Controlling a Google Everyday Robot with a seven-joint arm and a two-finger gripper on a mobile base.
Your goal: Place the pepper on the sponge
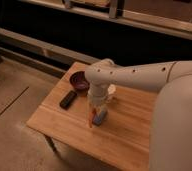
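The slim red-orange pepper [91, 118] hangs just below the end of my arm, tilted, its lower tip close to the wooden table [129, 127]. Beside it, to the right, lies the small bluish-grey sponge [100, 118], partly covered by my wrist. My gripper [94, 111] points down over the middle of the table, right above the sponge's left edge, with the pepper at its tip. The white arm reaches in from the right and hides most of the gripper.
A dark red round bowl [79, 81] stands at the table's far left corner. A black flat block [67, 99] lies in front of it near the left edge. The floor drops away to the left and front.
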